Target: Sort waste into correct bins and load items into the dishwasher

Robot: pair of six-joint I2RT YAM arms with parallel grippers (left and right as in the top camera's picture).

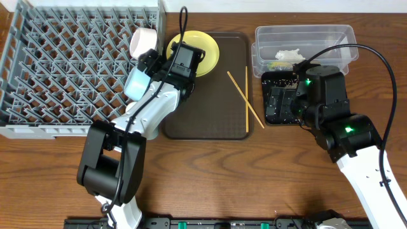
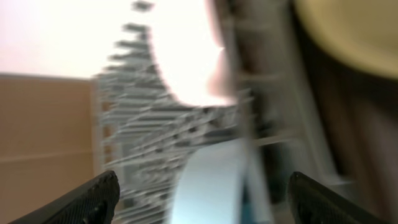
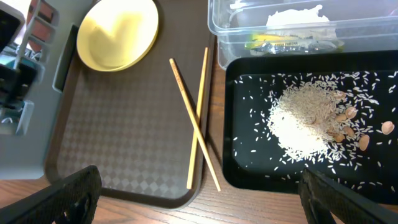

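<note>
Blurred black fingertips of our left gripper (image 2: 204,183) are filling the bottom corners of the left wrist view. The jaws are standing wide, with a gap showing on each side of the light blue bowl (image 2: 210,193) between them, so we are gripping nothing. That bowl is sitting at the right edge of the grey dish rack (image 1: 70,63), apparently on its edge. We are judging that the pegs are propping it there so it can drain. Just beyond it the white cup (image 1: 144,39) is lying tilted in the same corner of the rack.

Our right gripper (image 3: 199,177) is hanging spread and empty too, high over the black tray (image 3: 245,174). We are reading the waste as sorted, each kind kept apart. The rice (image 3: 305,121) and tan crumbs (image 3: 348,121) are lying in the black tray, while the crumpled paper (image 3: 295,17) and greenish-orange scrap (image 3: 273,42) are lying in the clear tub (image 3: 217,18). The yellow plate (image 3: 118,34) and the crossed chopsticks (image 3: 198,121) are waiting on the serving tray, the chopsticks at its right rim, where the right arm looks able to reach them. We are finding no brand, label or writing that can be read anywhere.
</note>
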